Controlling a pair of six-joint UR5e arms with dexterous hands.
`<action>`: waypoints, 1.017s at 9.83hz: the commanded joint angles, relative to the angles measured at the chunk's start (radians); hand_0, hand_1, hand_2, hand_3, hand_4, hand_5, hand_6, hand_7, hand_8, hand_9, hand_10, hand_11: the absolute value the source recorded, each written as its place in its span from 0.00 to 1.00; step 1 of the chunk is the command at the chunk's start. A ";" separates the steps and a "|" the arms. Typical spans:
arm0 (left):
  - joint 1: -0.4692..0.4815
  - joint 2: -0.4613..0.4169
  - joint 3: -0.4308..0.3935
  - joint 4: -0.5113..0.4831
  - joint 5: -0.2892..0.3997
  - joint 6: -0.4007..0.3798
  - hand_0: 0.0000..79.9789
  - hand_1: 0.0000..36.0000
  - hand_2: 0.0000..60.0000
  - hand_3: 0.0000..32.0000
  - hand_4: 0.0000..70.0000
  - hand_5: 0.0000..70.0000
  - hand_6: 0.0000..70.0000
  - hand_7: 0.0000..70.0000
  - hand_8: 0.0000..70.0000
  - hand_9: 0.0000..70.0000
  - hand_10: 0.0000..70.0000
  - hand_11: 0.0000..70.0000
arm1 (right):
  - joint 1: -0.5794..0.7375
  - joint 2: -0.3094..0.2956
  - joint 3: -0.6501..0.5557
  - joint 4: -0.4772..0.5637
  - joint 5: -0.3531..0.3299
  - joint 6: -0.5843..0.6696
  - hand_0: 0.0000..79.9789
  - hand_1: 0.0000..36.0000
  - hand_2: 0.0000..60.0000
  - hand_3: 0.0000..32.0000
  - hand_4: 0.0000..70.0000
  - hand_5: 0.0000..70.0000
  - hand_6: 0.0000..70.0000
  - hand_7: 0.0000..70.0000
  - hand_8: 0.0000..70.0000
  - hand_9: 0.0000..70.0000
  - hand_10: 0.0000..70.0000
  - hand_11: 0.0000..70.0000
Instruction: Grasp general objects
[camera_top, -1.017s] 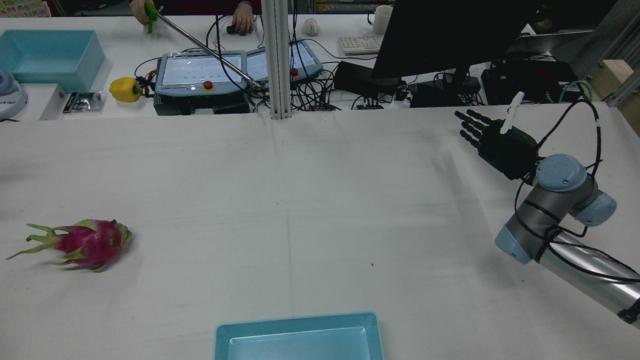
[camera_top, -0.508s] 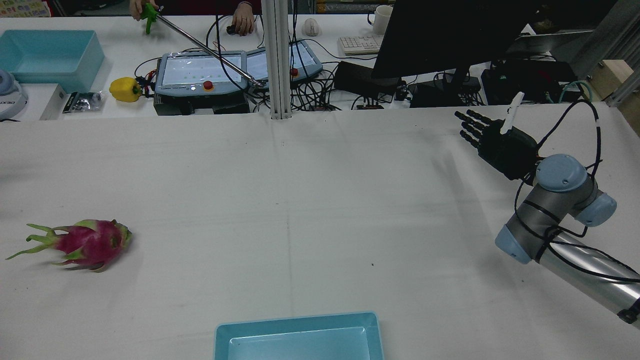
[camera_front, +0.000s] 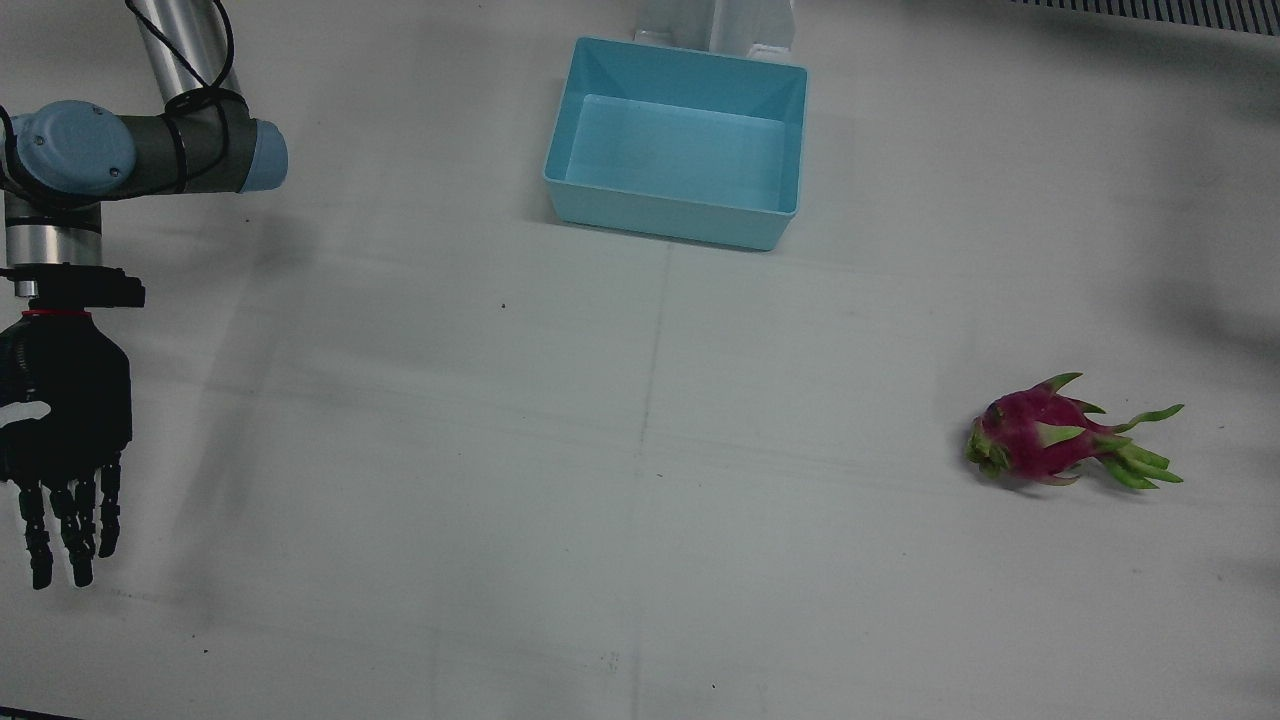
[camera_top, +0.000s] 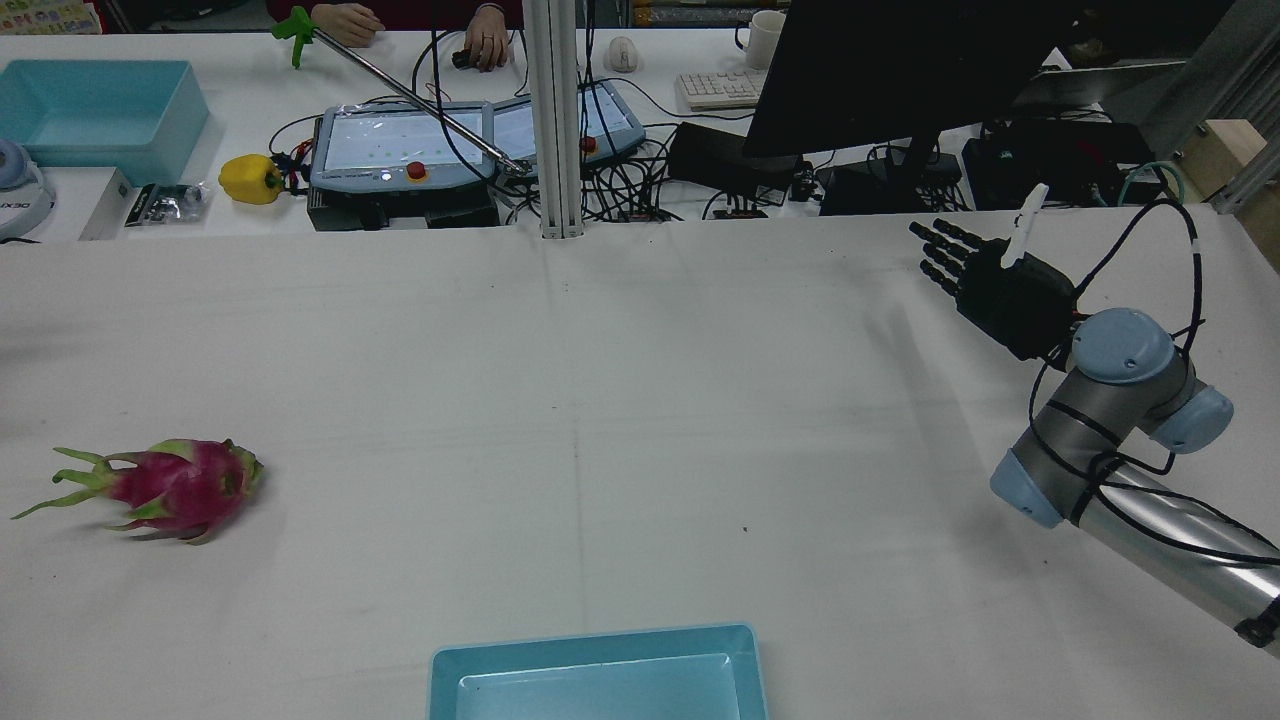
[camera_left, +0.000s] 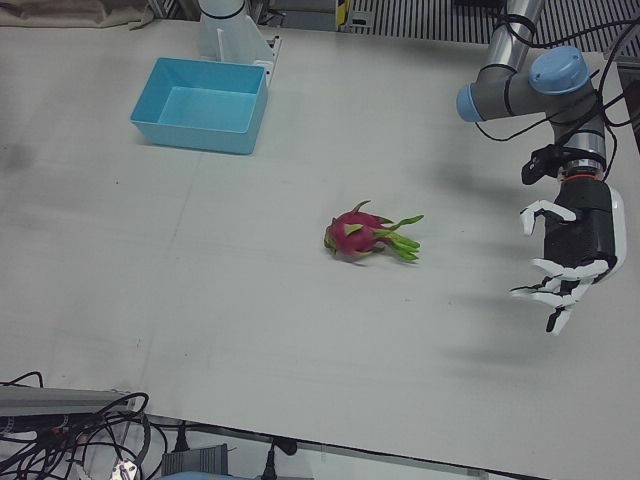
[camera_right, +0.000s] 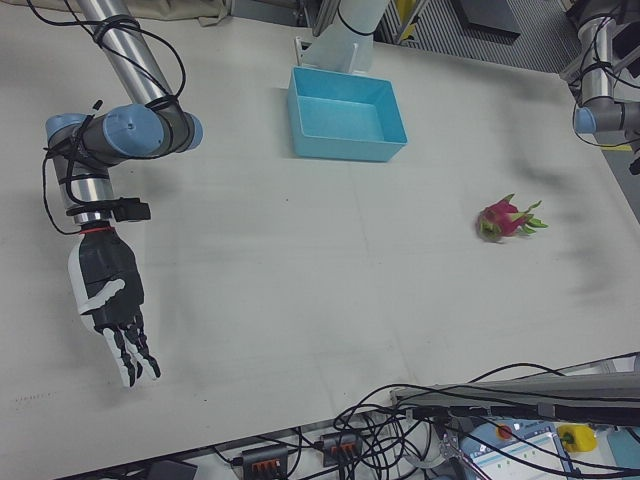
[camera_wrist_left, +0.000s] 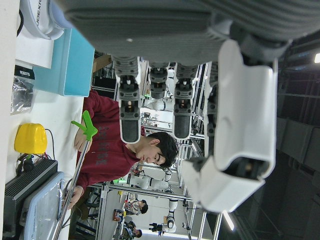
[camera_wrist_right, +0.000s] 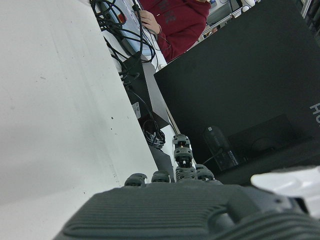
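currently we see the dragon fruit (camera_front: 1040, 440) lying on its side on the white table (camera_front: 640, 500), well apart from the blue bin (camera_front: 680, 140). the left hand (camera_left: 570, 260) hovers beside it, fingers partly curled, holding nothing. the right hand (camera_front: 60, 430) hangs at the far side, fingers spread and empty.

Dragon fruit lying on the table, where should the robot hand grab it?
Grip the dragon fruit around its round pink body, coming down from above, likely with the nearer left hand. It lies on its side on the table; the thin green tips at one end look too floppy to hold.
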 joint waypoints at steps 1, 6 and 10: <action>0.001 0.000 -0.002 0.007 -0.002 0.004 1.00 1.00 1.00 0.00 0.73 0.27 0.43 0.42 0.19 0.16 0.19 0.34 | 0.000 0.000 0.001 0.000 -0.001 0.000 0.00 0.00 0.00 0.00 0.00 0.00 0.00 0.00 0.00 0.00 0.00 0.00; 0.001 0.002 -0.009 0.005 -0.002 0.006 1.00 1.00 1.00 0.00 0.72 0.21 0.40 0.39 0.18 0.16 0.18 0.33 | 0.000 0.000 0.001 0.000 0.000 0.000 0.00 0.00 0.00 0.00 0.00 0.00 0.00 0.00 0.00 0.00 0.00 0.00; -0.012 0.122 -0.150 -0.064 0.000 0.021 1.00 1.00 1.00 0.00 0.85 0.35 0.45 0.45 0.15 0.11 0.16 0.29 | 0.000 -0.002 0.003 0.000 0.000 0.000 0.00 0.00 0.00 0.00 0.00 0.00 0.00 0.00 0.00 0.00 0.00 0.00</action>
